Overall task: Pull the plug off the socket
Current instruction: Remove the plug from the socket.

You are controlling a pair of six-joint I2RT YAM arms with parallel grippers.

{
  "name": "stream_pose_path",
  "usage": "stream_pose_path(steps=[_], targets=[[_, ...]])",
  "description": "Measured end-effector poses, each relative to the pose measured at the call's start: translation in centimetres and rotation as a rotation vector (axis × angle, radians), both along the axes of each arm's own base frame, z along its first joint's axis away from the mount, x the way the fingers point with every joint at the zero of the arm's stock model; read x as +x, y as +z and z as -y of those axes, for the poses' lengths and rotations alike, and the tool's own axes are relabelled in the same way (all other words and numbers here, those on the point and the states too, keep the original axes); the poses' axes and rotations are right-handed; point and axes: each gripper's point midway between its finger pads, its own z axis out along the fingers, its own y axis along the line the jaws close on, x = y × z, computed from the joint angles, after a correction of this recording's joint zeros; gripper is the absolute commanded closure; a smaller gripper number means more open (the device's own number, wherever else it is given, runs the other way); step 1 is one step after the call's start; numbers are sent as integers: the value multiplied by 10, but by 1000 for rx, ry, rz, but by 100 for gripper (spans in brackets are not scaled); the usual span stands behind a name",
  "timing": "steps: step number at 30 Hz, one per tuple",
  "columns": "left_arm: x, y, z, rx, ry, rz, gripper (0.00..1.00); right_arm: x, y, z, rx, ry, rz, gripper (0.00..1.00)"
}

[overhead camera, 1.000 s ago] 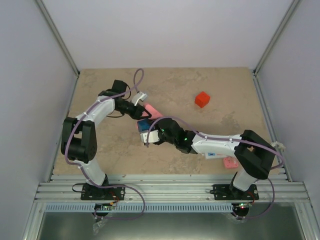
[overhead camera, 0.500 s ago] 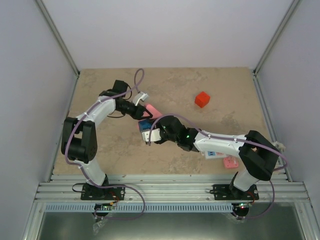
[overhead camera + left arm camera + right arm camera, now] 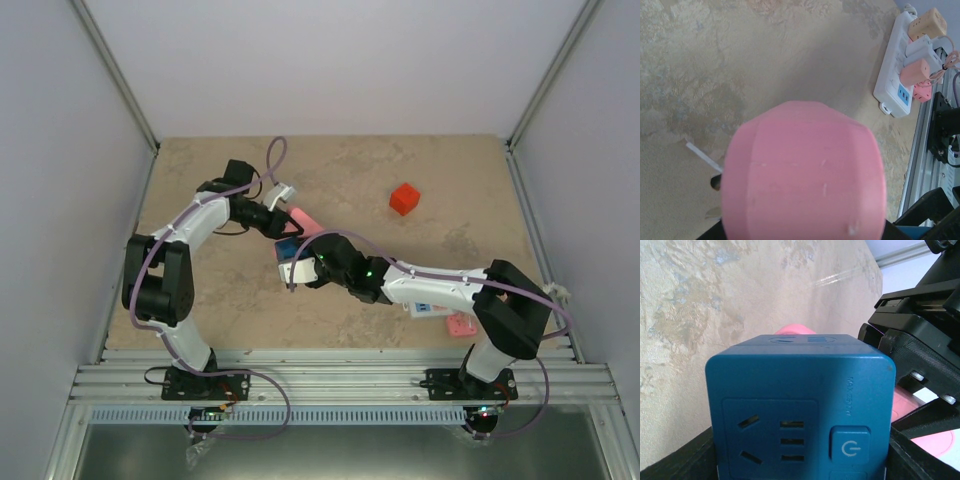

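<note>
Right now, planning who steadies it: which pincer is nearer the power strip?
Right. The right pincer, holding a blue cube, sits left of and beyond the strip, its arm crossing over it; the left pincer, holding a pink block, is even farther back.

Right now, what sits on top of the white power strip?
The power strip carries a tan cube, a white plug and a pink cube; one blue outlet is free. From above, the right arm mostly hides it.

The right gripper (image 3: 298, 265), clamped on the blue cube (image 3: 288, 248), sits in the same place in the top view as half a second ago.
</note>
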Motion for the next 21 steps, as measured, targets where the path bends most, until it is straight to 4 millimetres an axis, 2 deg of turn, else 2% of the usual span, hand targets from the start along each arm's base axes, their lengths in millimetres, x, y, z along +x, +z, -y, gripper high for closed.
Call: stream_pose_path(steps=[5, 15, 21], targets=[[0, 0, 0, 1, -2, 3, 100, 0, 0, 0, 8, 0, 4, 81], [0, -1, 2, 6, -7, 9, 100, -1, -3, 6, 56, 20, 29, 90], [0, 0, 2, 2, -7, 7, 100, -1, -2, 6, 57, 24, 25, 84]])
